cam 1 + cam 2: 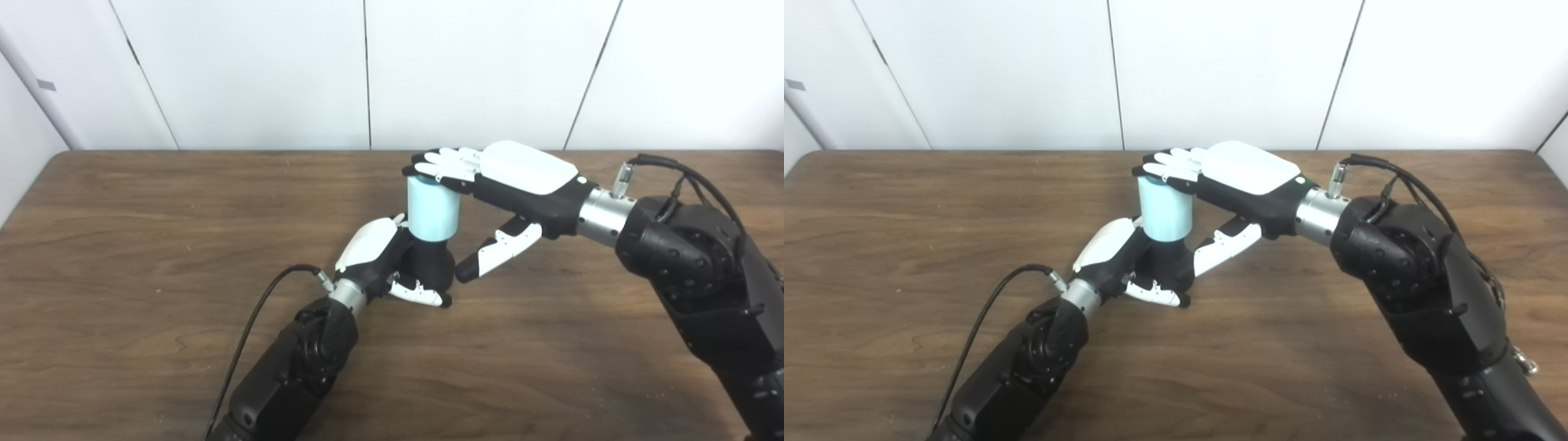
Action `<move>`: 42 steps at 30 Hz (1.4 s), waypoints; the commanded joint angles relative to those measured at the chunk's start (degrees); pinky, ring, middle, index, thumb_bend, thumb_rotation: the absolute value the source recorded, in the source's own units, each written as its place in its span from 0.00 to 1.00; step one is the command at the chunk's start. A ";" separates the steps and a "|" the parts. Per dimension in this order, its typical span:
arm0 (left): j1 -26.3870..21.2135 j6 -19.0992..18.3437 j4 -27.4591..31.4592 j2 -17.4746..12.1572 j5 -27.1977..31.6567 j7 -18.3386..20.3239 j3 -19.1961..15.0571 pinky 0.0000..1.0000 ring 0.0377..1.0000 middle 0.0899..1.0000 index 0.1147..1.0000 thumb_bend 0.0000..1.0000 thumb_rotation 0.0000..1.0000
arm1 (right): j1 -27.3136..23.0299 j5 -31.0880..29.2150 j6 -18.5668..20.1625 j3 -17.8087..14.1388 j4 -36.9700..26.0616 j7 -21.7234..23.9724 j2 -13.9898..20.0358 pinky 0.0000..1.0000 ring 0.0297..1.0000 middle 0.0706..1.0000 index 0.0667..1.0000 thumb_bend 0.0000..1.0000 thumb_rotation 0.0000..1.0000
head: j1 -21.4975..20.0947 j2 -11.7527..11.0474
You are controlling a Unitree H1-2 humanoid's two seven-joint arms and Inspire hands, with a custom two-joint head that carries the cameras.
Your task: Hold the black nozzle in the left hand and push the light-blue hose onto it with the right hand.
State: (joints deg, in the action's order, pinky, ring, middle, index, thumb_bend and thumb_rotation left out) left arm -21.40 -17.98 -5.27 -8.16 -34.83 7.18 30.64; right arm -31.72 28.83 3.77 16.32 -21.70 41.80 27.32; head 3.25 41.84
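The left hand (392, 260) is clenched around the black nozzle (432, 263), which stands upright on the table (122, 245). The light-blue hose (433, 207), a short upright tube, sits on top of the nozzle. The right hand (514, 184) lies flat over the hose, its fingers (444, 165) stretched out and resting on the hose's top rim, gripping nothing; its thumb (496, 251) hangs free just right of the nozzle. A black cable (257, 318) loops left of the left wrist.
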 commanded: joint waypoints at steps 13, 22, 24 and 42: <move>5.36 -5.80 -7.47 -2.08 -1.18 6.98 3.09 1.00 1.00 0.86 0.41 0.52 0.04 | -1.57 -0.72 -1.02 0.78 -0.94 0.10 2.60 0.98 1.00 1.00 0.96 0.69 1.00 | 0.24 0.34; 5.26 -5.78 -7.84 -1.92 -0.98 6.92 3.04 1.00 1.00 0.86 0.41 0.52 0.04 | -0.74 -0.97 -0.88 -0.36 -2.81 -0.72 4.45 0.98 1.00 1.00 0.96 0.68 1.00 | 0.11 0.59; 5.25 -5.82 -7.79 -1.91 -0.88 6.98 2.97 1.00 1.00 0.86 0.41 0.52 0.04 | -0.61 -0.54 -0.84 -0.50 -3.27 -0.79 4.54 0.97 1.00 1.00 0.95 0.68 1.00 | 0.01 0.57; 4.63 -5.48 -8.57 -1.66 -0.48 6.99 3.00 1.00 1.00 0.86 0.41 0.52 0.04 | -0.62 2.23 -0.35 -0.27 -4.44 -1.12 3.40 0.97 1.00 1.00 0.96 0.68 1.00 | 0.06 0.57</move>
State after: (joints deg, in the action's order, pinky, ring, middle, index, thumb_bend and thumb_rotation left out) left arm -21.83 -17.98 -5.64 -8.18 -34.44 7.21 30.73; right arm -30.35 30.95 4.15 16.88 -25.10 41.79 30.50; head 3.25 42.36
